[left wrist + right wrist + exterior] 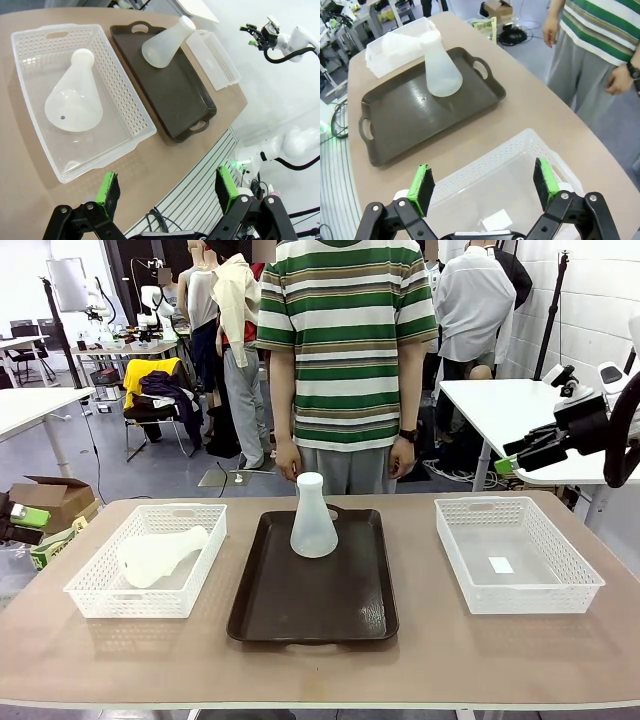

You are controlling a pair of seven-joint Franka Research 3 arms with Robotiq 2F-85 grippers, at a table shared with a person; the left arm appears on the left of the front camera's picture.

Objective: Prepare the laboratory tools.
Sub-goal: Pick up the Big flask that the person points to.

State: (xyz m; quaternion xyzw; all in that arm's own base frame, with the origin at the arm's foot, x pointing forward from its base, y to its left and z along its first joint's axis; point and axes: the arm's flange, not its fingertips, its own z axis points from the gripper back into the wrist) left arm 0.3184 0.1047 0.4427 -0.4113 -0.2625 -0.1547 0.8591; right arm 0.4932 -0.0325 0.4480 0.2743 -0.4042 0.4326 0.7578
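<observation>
Two jaw pairs apart, empty: upright flask (440, 67) at eleven o'clock of right gripper (484, 186); lying flask (75, 95) near ten-thirty of left gripper (167, 189).

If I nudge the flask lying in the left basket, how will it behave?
Lying on its side, the flask would probably roll in an arc until the lattice basket stops it. Its smooth cone looks slippery; gripping the narrow neck seems safer.

Dark brown tray (312, 605) centre of table (450, 665); left basket (130, 602), right basket (530, 598) flank it, apart; person (345, 350) stands far side.
</observation>
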